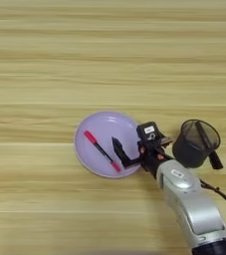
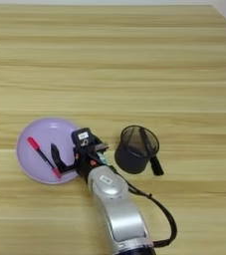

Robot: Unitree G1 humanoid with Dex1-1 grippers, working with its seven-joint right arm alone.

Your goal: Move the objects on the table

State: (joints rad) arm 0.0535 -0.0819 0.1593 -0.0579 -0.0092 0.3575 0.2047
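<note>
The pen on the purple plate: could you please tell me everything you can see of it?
The pen is slim, with a black barrel and red at both ends, probably plastic. It lies flat and diagonal inside the round purple plate, its upper red end toward the plate's left, its lower red end near the plate's front rim. It rests on the plate alone. The pincer hovers just right of the lower end, with one black finger close beside it; they do not touch.

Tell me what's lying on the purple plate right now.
A pen with a black barrel and red ends lies diagonally on the purple plate. The right gripper hangs over the plate's right edge and covers that part, so anything beneath it can't be seen.
</note>
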